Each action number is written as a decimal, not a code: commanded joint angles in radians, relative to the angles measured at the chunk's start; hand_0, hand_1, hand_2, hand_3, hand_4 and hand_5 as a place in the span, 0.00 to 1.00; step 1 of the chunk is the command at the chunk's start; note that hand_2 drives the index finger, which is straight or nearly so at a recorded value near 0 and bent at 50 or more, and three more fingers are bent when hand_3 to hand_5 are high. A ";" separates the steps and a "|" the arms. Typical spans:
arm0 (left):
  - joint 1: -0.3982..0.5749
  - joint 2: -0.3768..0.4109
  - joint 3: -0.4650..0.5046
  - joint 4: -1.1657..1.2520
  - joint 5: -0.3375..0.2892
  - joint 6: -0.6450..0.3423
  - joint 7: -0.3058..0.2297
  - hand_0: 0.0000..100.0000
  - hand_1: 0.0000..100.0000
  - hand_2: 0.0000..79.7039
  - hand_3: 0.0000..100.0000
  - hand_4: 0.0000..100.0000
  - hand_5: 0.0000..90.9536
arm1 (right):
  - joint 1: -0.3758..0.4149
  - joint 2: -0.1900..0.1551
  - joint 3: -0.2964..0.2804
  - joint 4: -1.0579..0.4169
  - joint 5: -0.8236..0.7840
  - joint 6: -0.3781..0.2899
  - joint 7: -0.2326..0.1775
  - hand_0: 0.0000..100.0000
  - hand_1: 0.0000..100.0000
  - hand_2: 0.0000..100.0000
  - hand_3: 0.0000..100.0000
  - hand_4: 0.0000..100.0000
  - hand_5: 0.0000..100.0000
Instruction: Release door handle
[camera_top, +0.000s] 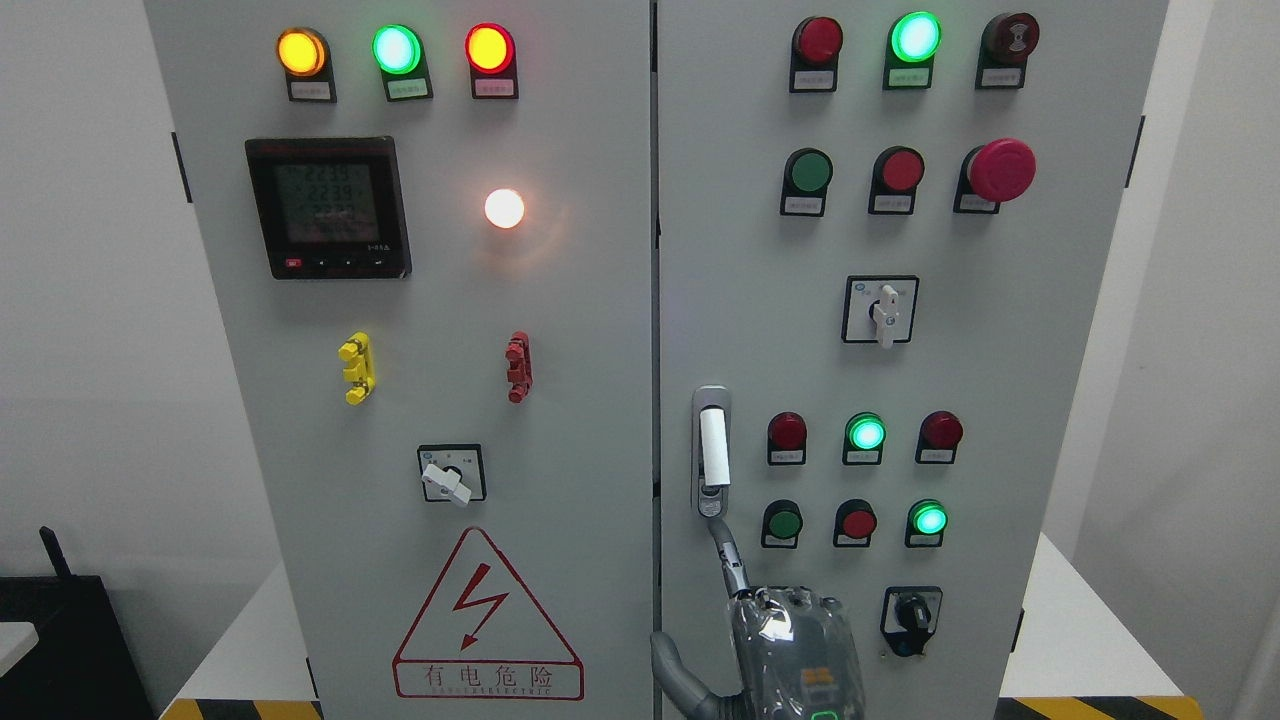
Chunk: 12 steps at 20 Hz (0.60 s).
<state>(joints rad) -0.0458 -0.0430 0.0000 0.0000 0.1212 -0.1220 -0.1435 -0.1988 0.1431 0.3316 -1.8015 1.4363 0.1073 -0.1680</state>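
Our hand (790, 640) low at bottom centre, one finger (728, 556) stretched up touching the handle's foot, grasping nothing, door handle (713, 450) upright on right door's left edge, long axis vertical.

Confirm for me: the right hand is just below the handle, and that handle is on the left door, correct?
Not quite. The head view shows the handle on the right door, at its left edge beside the seam between the doors, not on the left door. The rest holds: the right hand is just below the handle.
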 joint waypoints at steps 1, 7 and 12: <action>0.000 0.000 0.011 0.017 0.000 0.001 0.001 0.12 0.39 0.00 0.00 0.00 0.00 | 0.061 0.004 -0.045 -0.108 -0.005 -0.057 -0.054 0.42 0.23 0.43 0.98 0.88 0.96; 0.000 0.000 0.011 0.017 0.000 0.001 0.001 0.12 0.39 0.00 0.00 0.00 0.00 | 0.009 0.006 -0.062 -0.122 -0.042 -0.015 0.011 0.47 0.09 0.77 1.00 0.85 0.88; 0.000 0.000 0.011 0.017 0.000 -0.001 0.001 0.12 0.39 0.00 0.00 0.00 0.00 | -0.039 0.006 -0.057 -0.122 -0.040 0.031 0.133 0.41 0.00 0.95 1.00 0.99 0.96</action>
<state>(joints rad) -0.0455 -0.0430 0.0000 0.0000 0.1212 -0.1220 -0.1435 -0.2020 0.1468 0.2934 -1.8814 1.4024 0.1176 -0.0901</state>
